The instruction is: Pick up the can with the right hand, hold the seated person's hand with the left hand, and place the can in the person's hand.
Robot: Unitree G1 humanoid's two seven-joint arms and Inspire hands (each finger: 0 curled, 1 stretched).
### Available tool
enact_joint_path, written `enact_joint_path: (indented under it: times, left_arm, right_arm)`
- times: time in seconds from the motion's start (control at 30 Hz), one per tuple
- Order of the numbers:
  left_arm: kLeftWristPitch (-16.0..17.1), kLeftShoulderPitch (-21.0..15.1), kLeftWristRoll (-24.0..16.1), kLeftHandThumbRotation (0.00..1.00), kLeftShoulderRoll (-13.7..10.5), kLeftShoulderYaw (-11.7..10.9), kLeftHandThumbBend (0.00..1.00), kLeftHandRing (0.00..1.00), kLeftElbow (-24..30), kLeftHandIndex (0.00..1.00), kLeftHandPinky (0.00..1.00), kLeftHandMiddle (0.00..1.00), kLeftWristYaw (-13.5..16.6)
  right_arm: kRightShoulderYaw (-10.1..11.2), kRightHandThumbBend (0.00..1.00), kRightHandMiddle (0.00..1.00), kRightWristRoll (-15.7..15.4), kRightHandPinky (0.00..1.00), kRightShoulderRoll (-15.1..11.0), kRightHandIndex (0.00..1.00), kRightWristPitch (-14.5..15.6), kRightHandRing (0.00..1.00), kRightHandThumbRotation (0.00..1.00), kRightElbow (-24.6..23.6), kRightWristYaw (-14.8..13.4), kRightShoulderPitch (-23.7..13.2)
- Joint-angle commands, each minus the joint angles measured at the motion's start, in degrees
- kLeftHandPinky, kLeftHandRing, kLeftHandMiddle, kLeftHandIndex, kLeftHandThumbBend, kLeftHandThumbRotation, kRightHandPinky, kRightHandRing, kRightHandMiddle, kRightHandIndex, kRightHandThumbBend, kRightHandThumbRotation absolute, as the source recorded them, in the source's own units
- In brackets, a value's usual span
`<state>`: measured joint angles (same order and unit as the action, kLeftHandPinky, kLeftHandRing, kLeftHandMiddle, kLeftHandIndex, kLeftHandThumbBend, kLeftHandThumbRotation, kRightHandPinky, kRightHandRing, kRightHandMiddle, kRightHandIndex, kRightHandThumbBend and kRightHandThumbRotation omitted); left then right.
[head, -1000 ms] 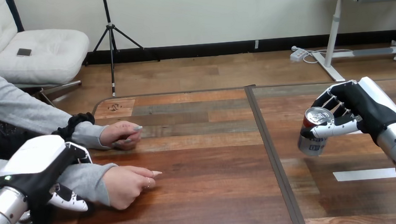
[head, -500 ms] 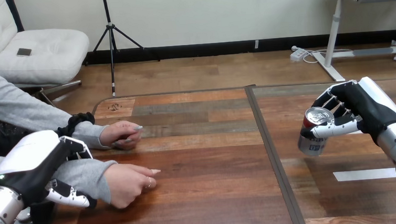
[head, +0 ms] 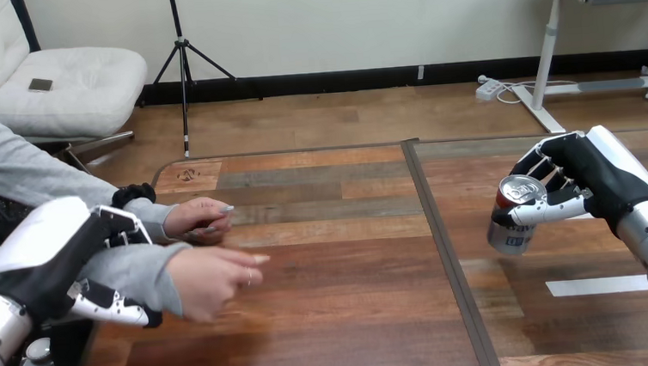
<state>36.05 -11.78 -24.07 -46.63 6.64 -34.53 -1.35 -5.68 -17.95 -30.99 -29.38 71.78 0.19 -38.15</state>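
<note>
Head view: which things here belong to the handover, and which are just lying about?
In the job: can, gripped by the right hand; the person's nearer hand; left hand, curled round that forearm.
Lying about: white tape strip on the table; the person's farther hand, resting on the table.

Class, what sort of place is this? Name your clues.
Probably a robot handover test bench: a wooden table, the right hand curled round a can, the left hand curled round a seated person's forearm.
</note>
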Motion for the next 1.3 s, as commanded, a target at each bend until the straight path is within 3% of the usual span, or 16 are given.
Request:
enact_joint_path:
  times: [0.0,0.63,1.27]
  left_arm:
    - [2.17,-2.42,2.57,0.00,-0.18,-2.79,0.89,0.23,5.10,0.43,0.19,0.30,-0.06]
    - [6.19,-2.83,3.61,0.00,0.38,-4.60,0.95,0.18,6.68,0.40,0.14,0.25,-0.41]
    - [6.31,-3.01,3.40,0.00,1.34,-5.27,0.93,0.23,8.39,0.40,0.20,0.30,-0.63]
  right_arm:
    - [0.99,0.70,0.46,1.02,0.38,-0.67,0.47,-0.58,0.43,0.00,-3.35,-0.41,-3.31]
    - [1.00,0.71,0.46,1.16,0.39,-0.37,0.47,-1.49,0.42,0.00,-3.09,-0.08,-3.49]
    - [0.79,0.71,0.44,1.10,0.36,-0.07,0.47,-2.90,0.40,0.00,-3.97,0.68,-3.37]
